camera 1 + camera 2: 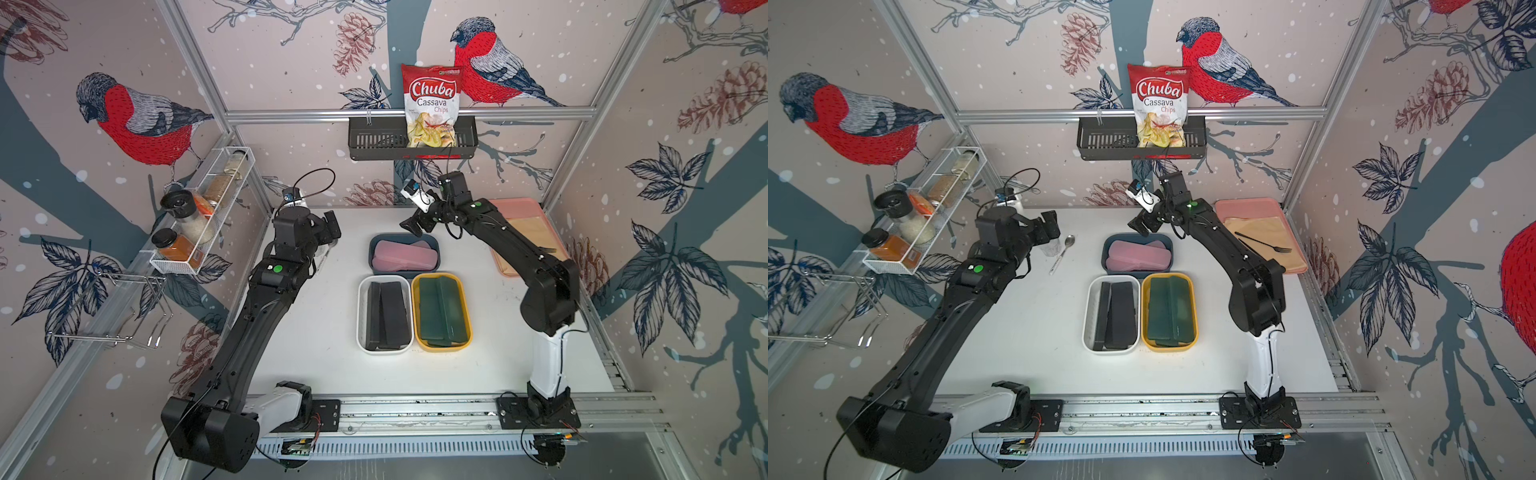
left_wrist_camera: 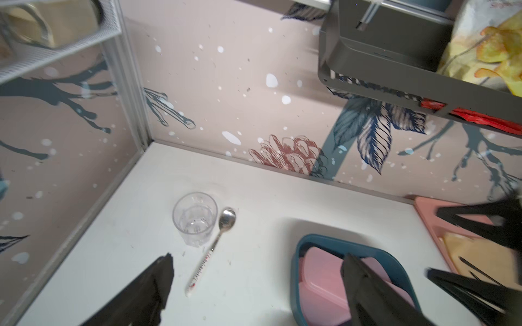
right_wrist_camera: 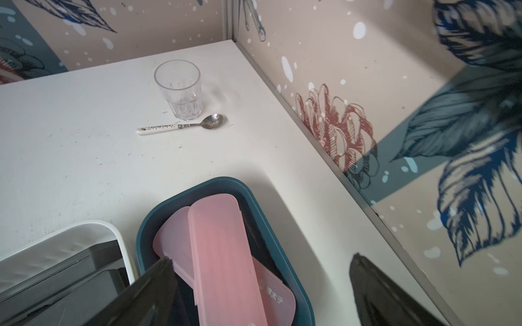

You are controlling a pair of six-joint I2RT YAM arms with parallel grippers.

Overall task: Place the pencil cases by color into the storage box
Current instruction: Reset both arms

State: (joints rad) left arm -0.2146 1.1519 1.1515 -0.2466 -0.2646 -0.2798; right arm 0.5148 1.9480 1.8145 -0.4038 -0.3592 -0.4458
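Note:
Three storage box tubs stand mid-table. The blue tub (image 1: 375,245) holds pink pencil cases (image 1: 405,255), the white tub (image 1: 360,316) holds black ones (image 1: 388,316), and the yellow tub (image 1: 468,311) holds dark green ones (image 1: 440,311). My right gripper (image 1: 417,226) hovers open above the blue tub's far end; in the right wrist view (image 3: 262,256) its fingers straddle the pink cases (image 3: 220,254) without touching them. My left gripper (image 1: 1048,226) is open and empty, raised left of the blue tub (image 2: 299,254); its wrist view (image 2: 258,256) shows the spoon and the edge of the blue tub between the fingers.
A clear glass (image 2: 195,218) and a spoon (image 2: 214,245) sit at the back left. The pink tray (image 1: 1258,208) at back right carries a black fork (image 1: 1262,243). A wall basket (image 1: 365,141) with a chips bag (image 1: 432,104) hangs behind; a spice rack (image 1: 203,212) is on the left wall.

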